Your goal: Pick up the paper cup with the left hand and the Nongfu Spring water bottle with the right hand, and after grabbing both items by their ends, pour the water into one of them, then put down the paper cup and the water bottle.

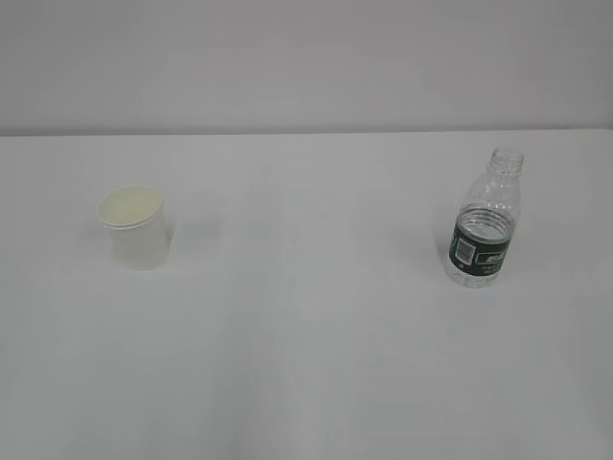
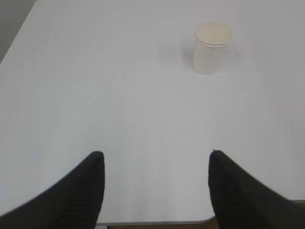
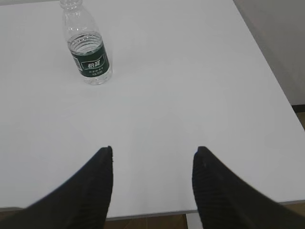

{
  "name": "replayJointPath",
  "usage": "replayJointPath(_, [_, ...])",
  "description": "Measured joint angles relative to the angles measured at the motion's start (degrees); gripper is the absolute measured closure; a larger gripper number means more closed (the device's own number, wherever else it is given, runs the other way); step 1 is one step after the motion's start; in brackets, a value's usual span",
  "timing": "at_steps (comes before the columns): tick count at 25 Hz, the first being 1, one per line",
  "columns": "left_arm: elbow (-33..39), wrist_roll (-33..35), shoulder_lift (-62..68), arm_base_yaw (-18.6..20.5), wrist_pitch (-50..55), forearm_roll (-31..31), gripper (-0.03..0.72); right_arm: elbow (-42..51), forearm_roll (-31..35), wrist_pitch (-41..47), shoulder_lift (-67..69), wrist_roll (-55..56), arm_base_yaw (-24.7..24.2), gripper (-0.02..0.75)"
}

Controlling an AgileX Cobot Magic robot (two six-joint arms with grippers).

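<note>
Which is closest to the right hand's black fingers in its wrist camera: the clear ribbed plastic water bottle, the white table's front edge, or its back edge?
1. white table's front edge, right under the fingers.
2. clear ribbed plastic water bottle with a green label, ahead on the left.
3. table's back edge, behind the bottle.

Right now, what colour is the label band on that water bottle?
Dark green with white print, wrapped around the clear bottle; the right wrist view shows it best.

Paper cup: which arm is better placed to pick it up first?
Left. The paper cup stands on the left side of the table, ahead of the open left gripper; the right gripper faces the water bottle instead.
</note>
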Motion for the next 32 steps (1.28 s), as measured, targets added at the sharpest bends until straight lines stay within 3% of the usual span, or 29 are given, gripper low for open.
replayJointPath(17, [0.0,0.0,0.0,0.0,0.0,0.0,0.260,0.0,0.0,0.0,0.0,0.0,0.0,0.335])
replayJointPath(32, [-0.7,0.0,0.2,0.0,-1.3,-0.3,0.268,-0.3,0.0,-0.9,0.0,0.0,0.0,0.335])
